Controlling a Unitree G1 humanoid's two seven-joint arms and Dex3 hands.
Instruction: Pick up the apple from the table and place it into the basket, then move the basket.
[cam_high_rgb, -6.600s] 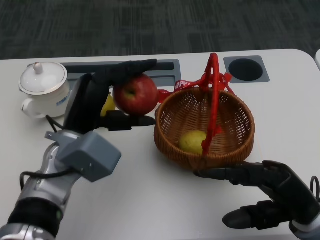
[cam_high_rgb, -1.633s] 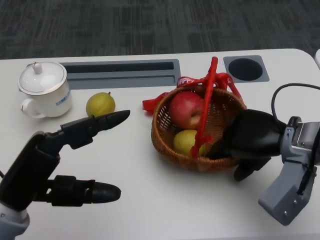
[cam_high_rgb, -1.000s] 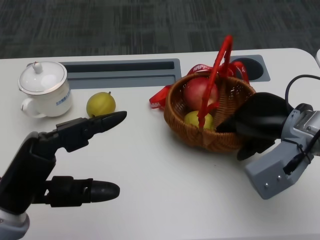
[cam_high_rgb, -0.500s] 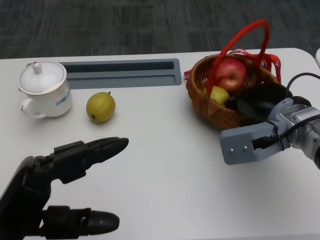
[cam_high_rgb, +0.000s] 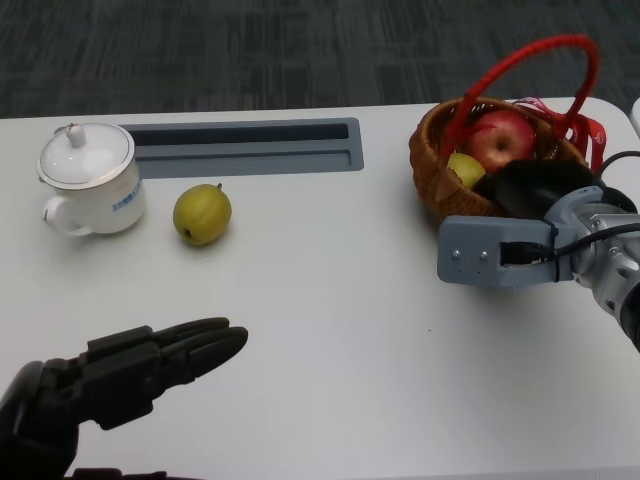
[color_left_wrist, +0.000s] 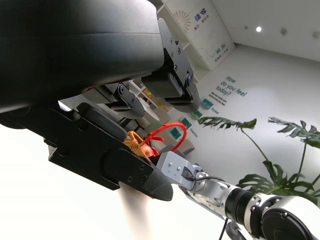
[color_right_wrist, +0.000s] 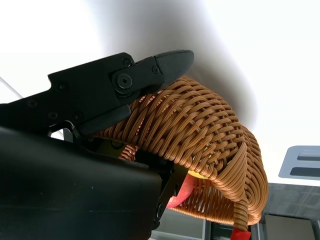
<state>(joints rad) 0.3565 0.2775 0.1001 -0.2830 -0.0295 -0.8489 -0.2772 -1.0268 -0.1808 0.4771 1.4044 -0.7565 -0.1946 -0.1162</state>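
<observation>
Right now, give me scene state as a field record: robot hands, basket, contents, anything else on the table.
left robot hand: holds nothing, fingers extended, raised at the near left
right robot hand: grips the near rim of the basket
basket: tilted, at the far right of the table
basket contents: apple, yellow-green fruit
basket handle: red, upright arc
also on table: pear beside the white lidded cup, far left
</observation>
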